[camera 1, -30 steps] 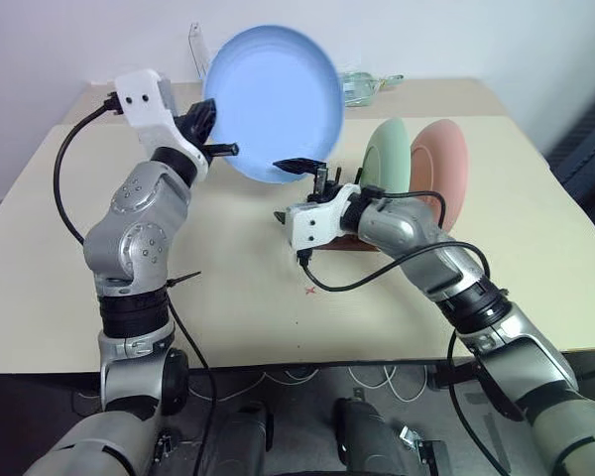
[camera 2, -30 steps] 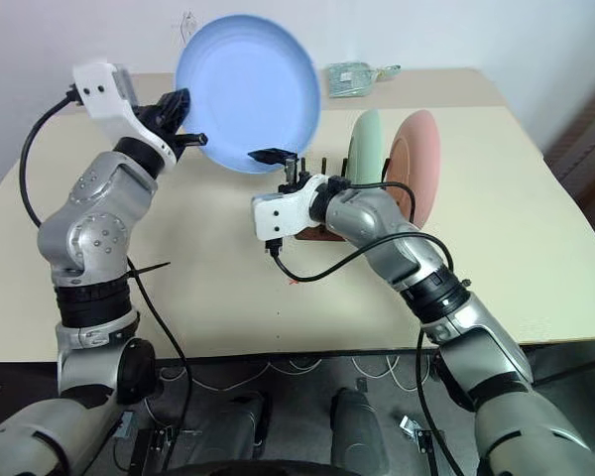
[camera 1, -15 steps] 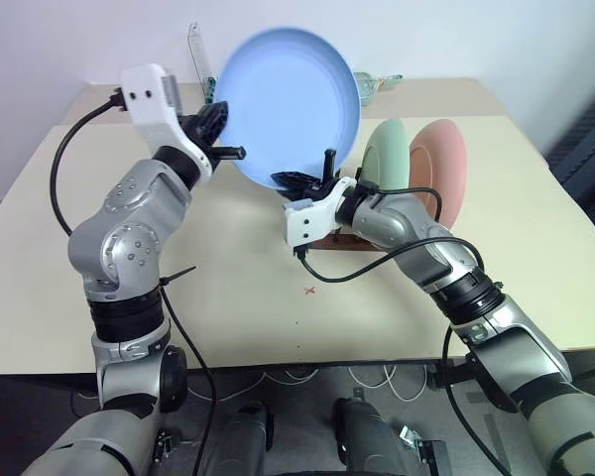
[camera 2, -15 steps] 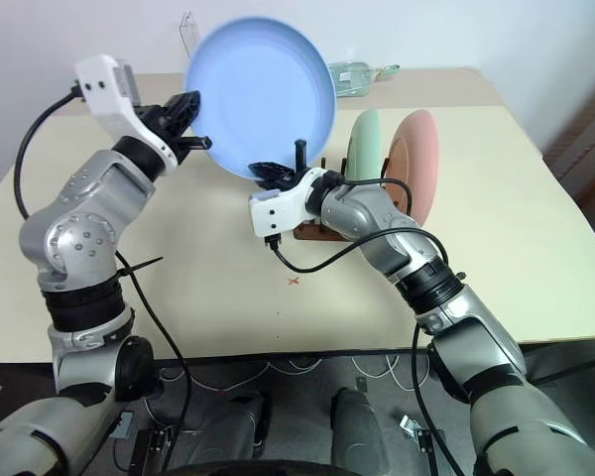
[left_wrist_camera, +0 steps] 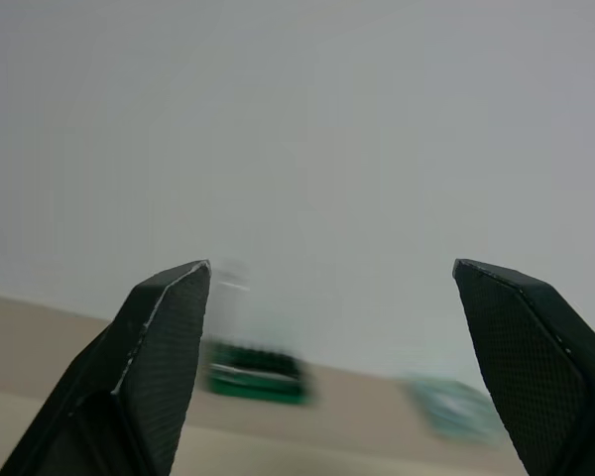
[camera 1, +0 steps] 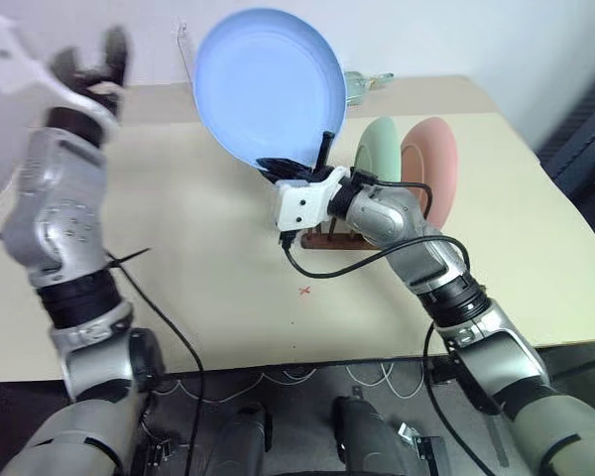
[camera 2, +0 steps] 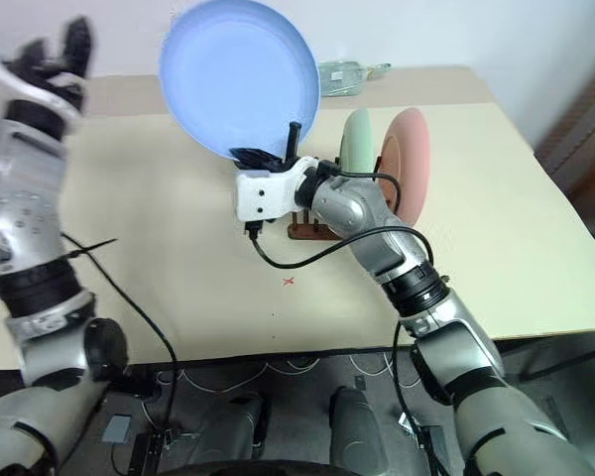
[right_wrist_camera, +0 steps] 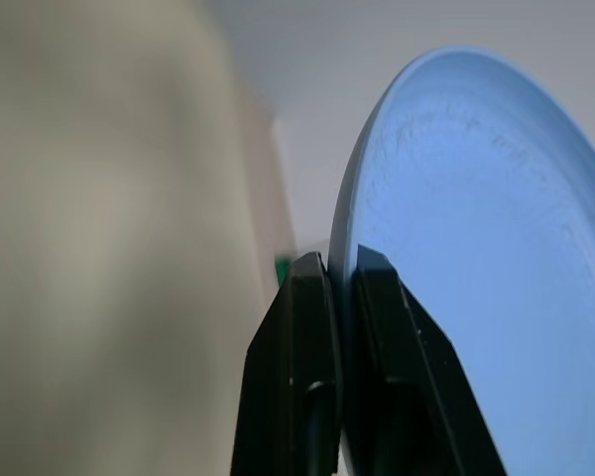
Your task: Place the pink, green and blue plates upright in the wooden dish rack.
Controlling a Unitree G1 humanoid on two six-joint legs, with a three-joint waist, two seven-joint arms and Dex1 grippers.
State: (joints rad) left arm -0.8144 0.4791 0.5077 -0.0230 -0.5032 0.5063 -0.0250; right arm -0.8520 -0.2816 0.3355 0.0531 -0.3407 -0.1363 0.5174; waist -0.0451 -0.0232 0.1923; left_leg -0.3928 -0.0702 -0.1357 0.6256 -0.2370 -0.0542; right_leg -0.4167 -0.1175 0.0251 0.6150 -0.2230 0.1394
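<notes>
The blue plate (camera 1: 268, 84) is held up on edge above the table, facing me. My right gripper (camera 1: 299, 159) is shut on its lower rim, and the right wrist view shows both fingers (right_wrist_camera: 312, 297) clamped on the blue plate (right_wrist_camera: 476, 248). My left gripper (camera 1: 84, 58) is open and empty, raised at the far left, well away from the plate; its fingers (left_wrist_camera: 164, 337) stand wide apart. The green plate (camera 1: 382, 149) and pink plate (camera 1: 431, 169) stand upright in the wooden dish rack (camera 2: 307, 230), just right of my right gripper.
A clear plastic item (camera 1: 362, 84) lies at the table's back edge behind the blue plate. A green holder (left_wrist_camera: 258, 372) sits far back on the table. A small red mark (camera 1: 304, 291) is on the tabletop in front of the rack.
My right gripper shut on the blue plate's lower rim and raised it slightly. My left gripper let go of the plate, opened and swung away to the left.
</notes>
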